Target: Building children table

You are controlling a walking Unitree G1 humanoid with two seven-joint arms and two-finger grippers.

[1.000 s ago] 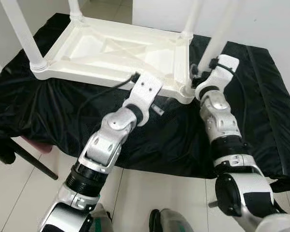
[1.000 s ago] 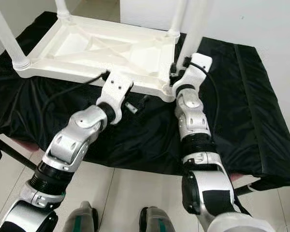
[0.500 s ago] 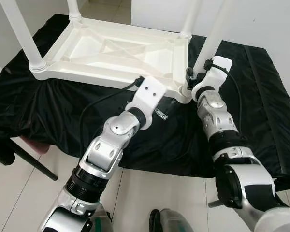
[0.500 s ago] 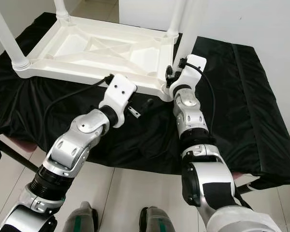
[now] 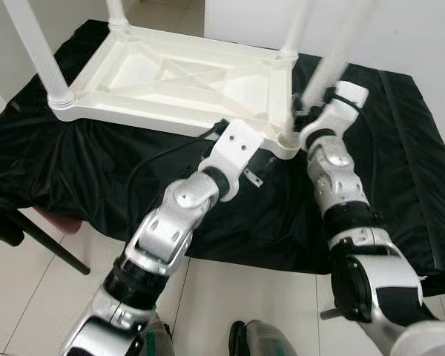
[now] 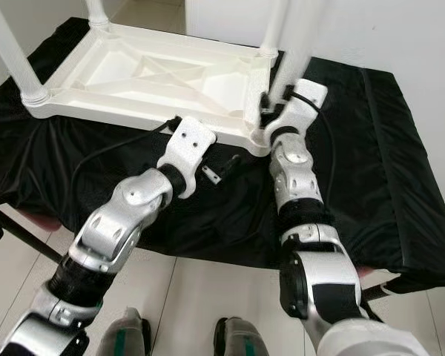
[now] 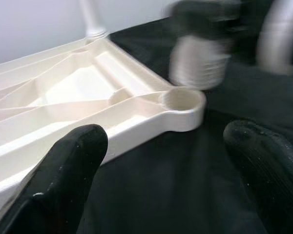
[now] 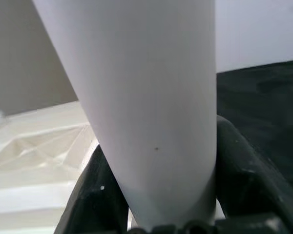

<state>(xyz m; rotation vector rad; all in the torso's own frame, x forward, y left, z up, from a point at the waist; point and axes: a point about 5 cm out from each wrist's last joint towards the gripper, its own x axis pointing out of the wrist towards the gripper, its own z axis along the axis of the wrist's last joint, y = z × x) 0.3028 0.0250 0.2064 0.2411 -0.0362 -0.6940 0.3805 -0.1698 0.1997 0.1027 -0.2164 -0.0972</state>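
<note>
With the right gripper clamped on the fourth table leg just above the empty socket at the near right corner of the upturned tabletop, keep it plumb while the left gripper, fingers wide apart, stands just beside.

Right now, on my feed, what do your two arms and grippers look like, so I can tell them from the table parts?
Both arms are jointed silver metal with black rings at the joints. Each wrist ends in a white housing: the left arm has two small holes in its housing, and a black cable loops along the right arm. The left gripper has two thick, rounded black fingers; the right gripper has black fingers too.
</note>
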